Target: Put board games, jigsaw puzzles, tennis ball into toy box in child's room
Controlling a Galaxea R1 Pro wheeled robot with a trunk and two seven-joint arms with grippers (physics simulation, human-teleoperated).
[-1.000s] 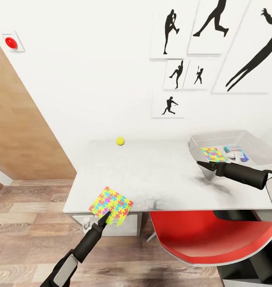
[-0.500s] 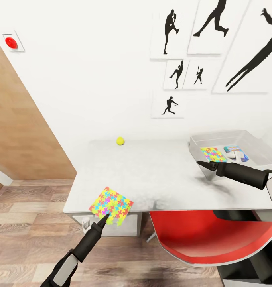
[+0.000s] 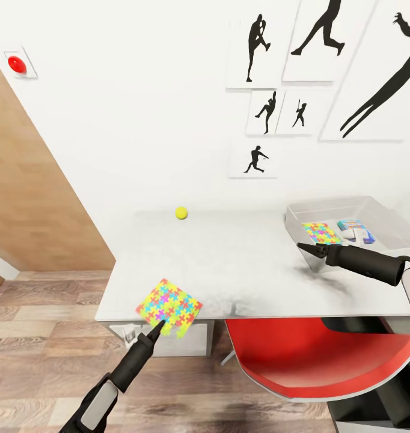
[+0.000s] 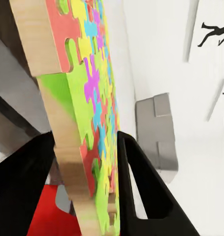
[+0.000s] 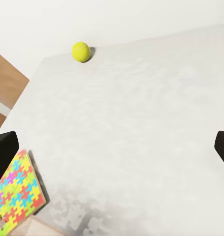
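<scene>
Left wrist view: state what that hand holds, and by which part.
The left hand grips a jigsaw puzzle by its near edge, one finger on each face. The right hand is open, holding nothing.

From the head camera I look down and forward over the table (image 3: 253,264) toward the white wall, from well back. My left wrist camera sits tight against the jigsaw puzzle (image 4: 87,113), sighting along its edge between the left gripper (image 4: 87,187) fingers. My right wrist camera hovers above the tabletop, facing across it to the tennis ball (image 5: 81,51) beyond the right gripper (image 5: 112,152). All three views share that puzzle.
</scene>
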